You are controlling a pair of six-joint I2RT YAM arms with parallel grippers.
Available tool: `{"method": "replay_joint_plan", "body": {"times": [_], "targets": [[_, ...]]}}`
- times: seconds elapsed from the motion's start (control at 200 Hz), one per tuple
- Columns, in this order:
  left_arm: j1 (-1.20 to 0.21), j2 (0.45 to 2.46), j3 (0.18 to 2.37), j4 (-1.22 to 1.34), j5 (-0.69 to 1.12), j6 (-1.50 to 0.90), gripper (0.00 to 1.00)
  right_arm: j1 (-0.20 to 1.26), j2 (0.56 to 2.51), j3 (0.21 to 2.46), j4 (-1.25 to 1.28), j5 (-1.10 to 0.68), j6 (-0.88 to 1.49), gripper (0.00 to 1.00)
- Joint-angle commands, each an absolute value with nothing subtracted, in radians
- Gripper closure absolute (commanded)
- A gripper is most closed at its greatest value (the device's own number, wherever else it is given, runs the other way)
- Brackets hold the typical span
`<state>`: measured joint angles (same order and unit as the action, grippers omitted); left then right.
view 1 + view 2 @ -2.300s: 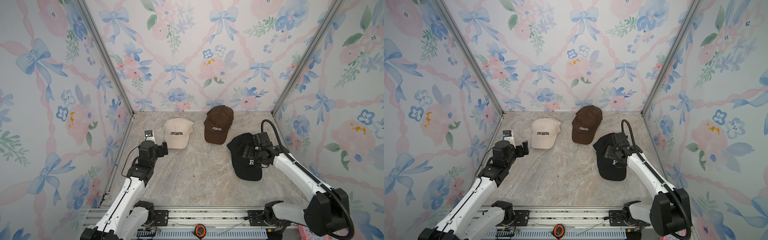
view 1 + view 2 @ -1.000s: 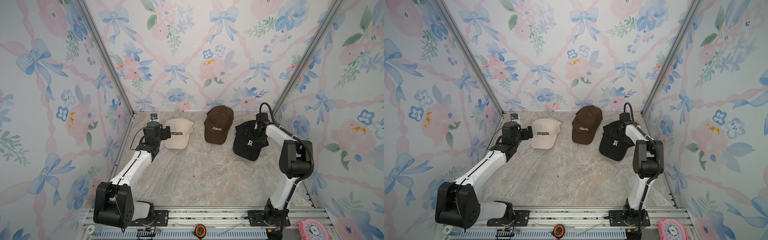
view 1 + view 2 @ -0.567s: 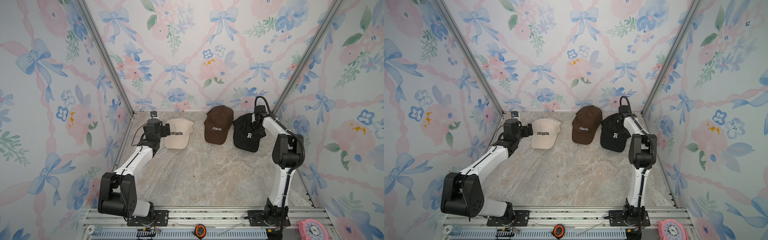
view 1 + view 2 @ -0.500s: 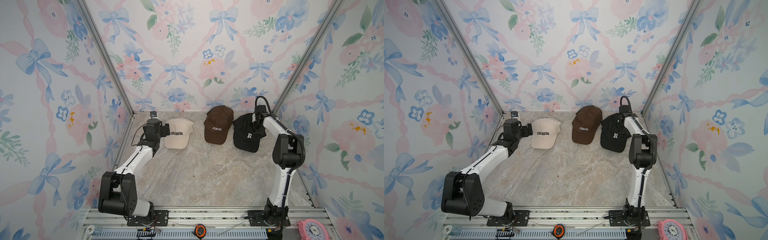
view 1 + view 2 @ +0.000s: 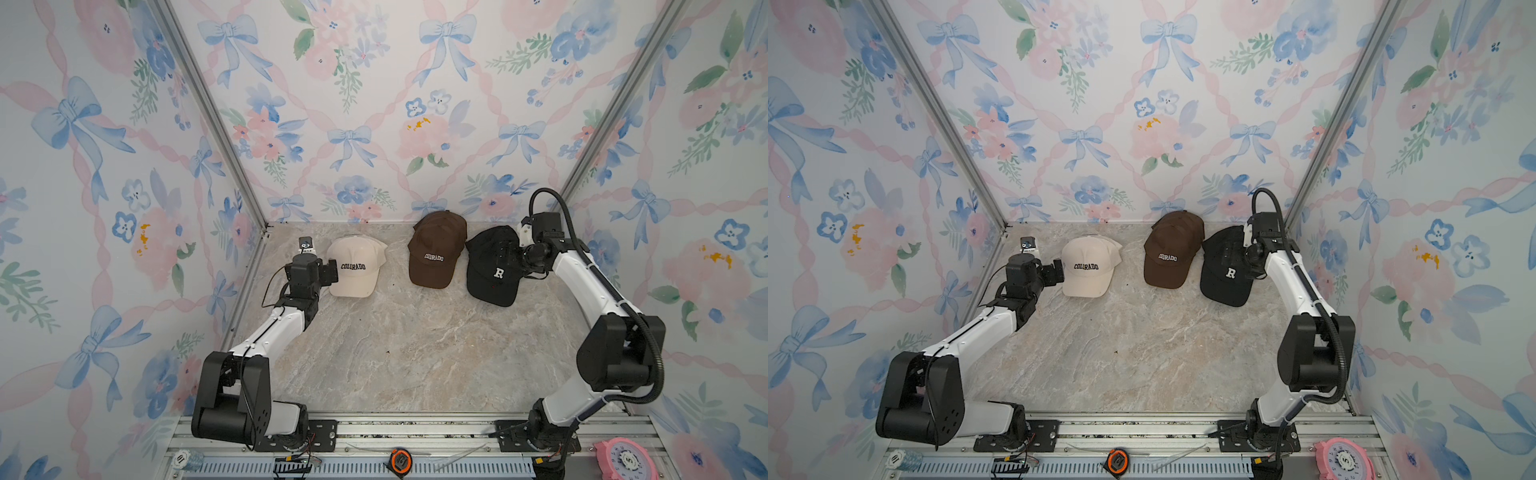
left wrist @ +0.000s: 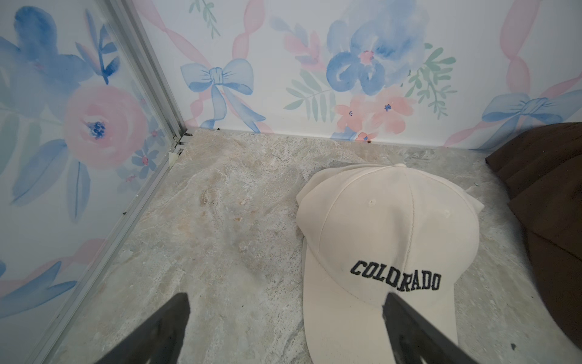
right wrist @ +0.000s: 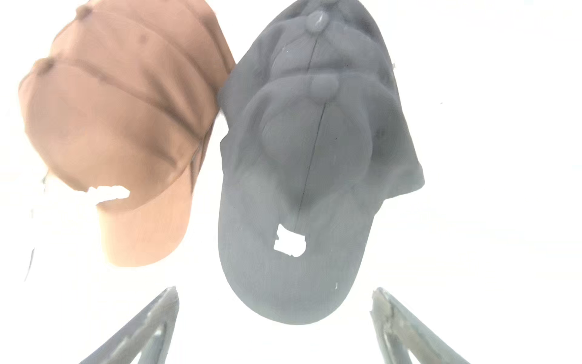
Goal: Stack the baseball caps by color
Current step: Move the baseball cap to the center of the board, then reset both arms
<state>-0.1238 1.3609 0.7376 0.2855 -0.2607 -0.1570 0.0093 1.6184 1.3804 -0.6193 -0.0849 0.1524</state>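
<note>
Left gripper [image 6: 285, 315] spread wide, empty, one finger [image 6: 409, 327] over the brim of the cream cap stack [image 5: 357, 266]. Right gripper [image 7: 274, 312] also spread wide, empty, just off the black cap stack [image 5: 492, 266]. Brown cap stack [image 5: 436, 249] between cream and black, touching the black.

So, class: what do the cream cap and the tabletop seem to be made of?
Cream cap: soft matte woven fabric, probably cotton twill; stitched seams, sewn eyelets and embroidered black lettering show. Tabletop: beige-grey veined marble look with a dull sheen; real stone or a printed laminate cannot be told.
</note>
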Motion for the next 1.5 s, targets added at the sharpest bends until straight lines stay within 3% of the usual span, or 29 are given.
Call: {"method": "replay_joint_plan", "body": {"times": [0.0, 0.275, 0.5, 0.85, 1.14, 1.375, 1.495], "targets": [[-0.139, 1.335, 0.666, 0.349, -0.292, -0.152, 0.02, 0.041, 1.560, 1.210, -0.528, -0.043, 0.149, 0.04], [-0.178, 1.224, 0.458, 0.554, -0.322, -0.140, 0.02, 0.098, 1.266, 0.754, -0.094, 0.013, 0.056, 0.04], [-0.180, 1.235, 0.362, 0.706, -0.303, -0.078, 0.02, 0.104, 1.172, 0.569, 0.148, 0.038, 0.015, 0.04], [-0.120, 1.331, 0.268, 0.928, -0.220, -0.006, 0.02, 0.062, 1.284, 0.443, 0.484, 0.141, 0.031, 0.04], [-0.064, 1.512, 0.260, 1.107, -0.177, -0.021, 0.02, -0.048, 1.393, 0.406, 0.719, 0.037, 0.080, 0.04], [-0.033, 1.547, 0.270, 1.115, -0.098, -0.028, 0.02, -0.020, 1.565, 0.362, 0.992, -0.041, 0.037, 0.04], [-0.032, 1.548, 0.270, 1.115, -0.094, -0.030, 0.02, -0.009, 1.545, 0.388, 0.904, -0.040, 0.018, 0.04]]}}
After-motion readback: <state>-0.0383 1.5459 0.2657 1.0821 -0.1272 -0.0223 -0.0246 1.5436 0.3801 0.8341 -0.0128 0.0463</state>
